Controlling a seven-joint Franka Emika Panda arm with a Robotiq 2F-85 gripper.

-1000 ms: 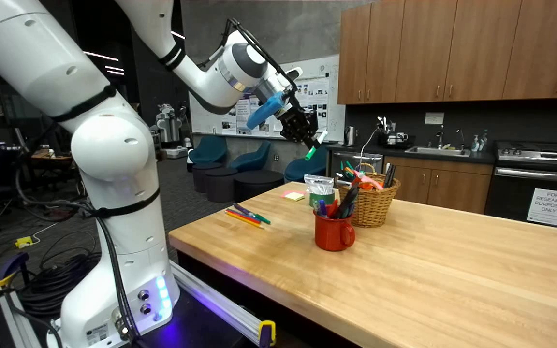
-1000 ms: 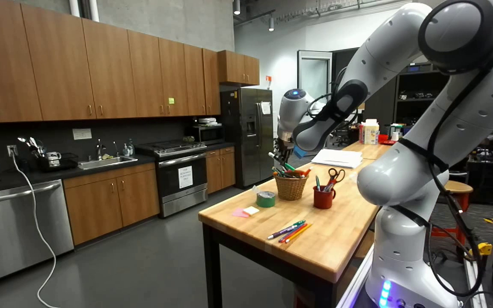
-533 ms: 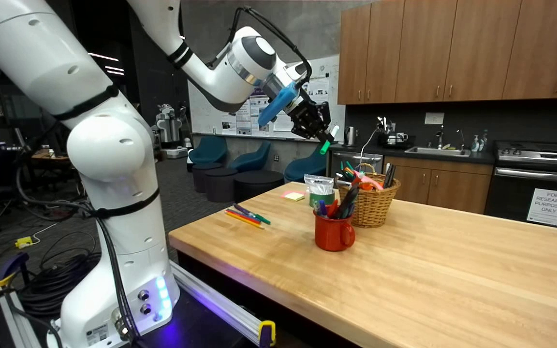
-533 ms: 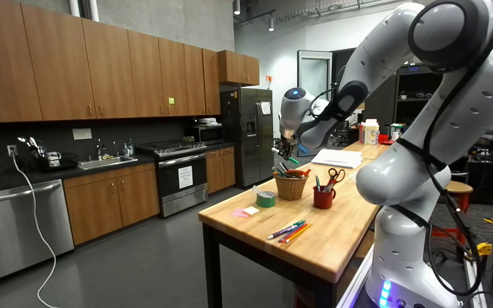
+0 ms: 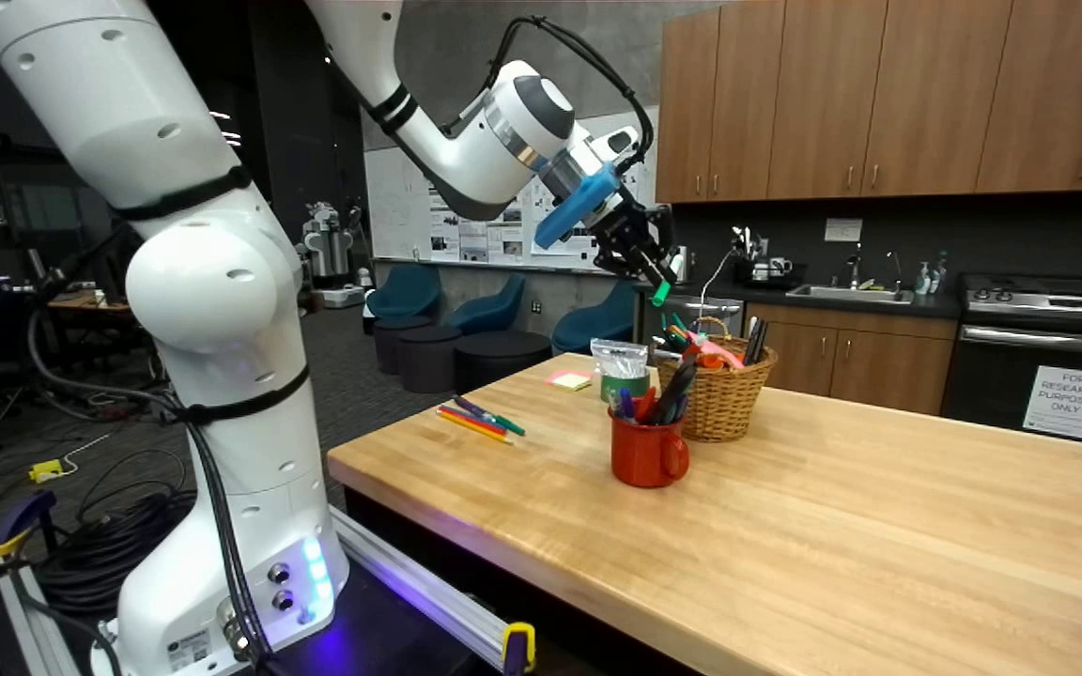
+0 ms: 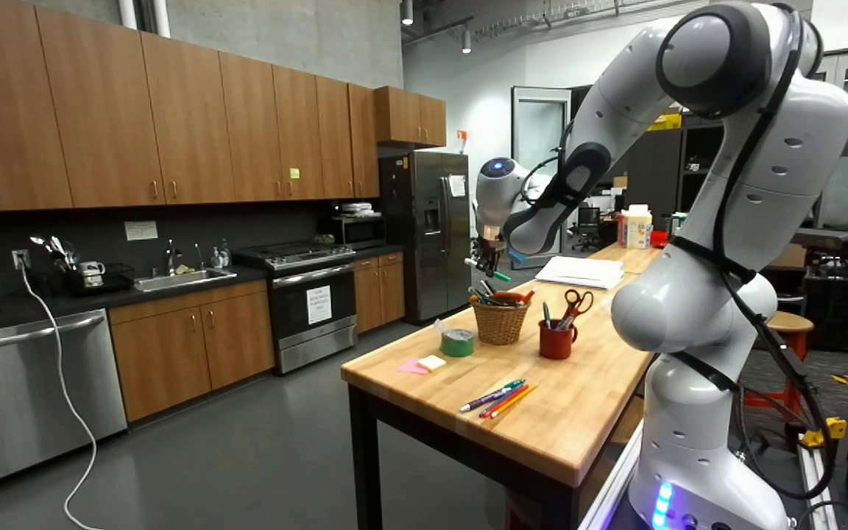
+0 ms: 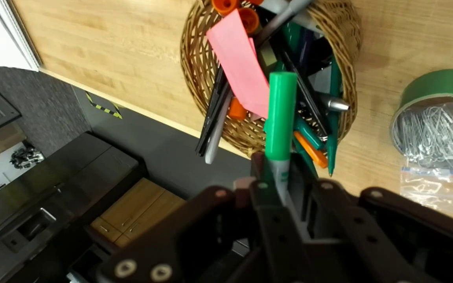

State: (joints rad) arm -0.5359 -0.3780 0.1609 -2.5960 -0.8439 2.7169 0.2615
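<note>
- Holding a green-capped marker [image 7: 280, 118]: that's what the gripper [image 7: 279, 169] has, jaws pinched in on the barrel with only the pen's thickness between them.
- Marker's tilted, cap end lower, hanging above the wicker basket [image 6: 500, 327] near the kitchen-side edge of the wooden counter [image 5: 879, 526]. Can't really tell if the cap touches anything in there.
- Basket's pretty stuffed: dark pens [image 7: 212, 114], a pink paper slip [image 7: 242, 67], some orange bits [image 7: 249, 20].
- Red mug [image 5: 644, 460] stands near it, closer to the robot-side edge, scissors [image 6: 576, 309] poking up.
- Green tape roll [image 7: 441, 84] sits by the kitchen-side edge, nearer the short end, clear bag of paper clips [image 7: 439, 135] in its middle.
- Sticky notes [image 6: 433, 362] lie by that end's kitchen-side corner; loose pens and pencils [image 6: 504, 402] sit along the end's edge, around the middle.
- Paper stack [image 6: 581, 271] is further along, well away from that end.
</note>
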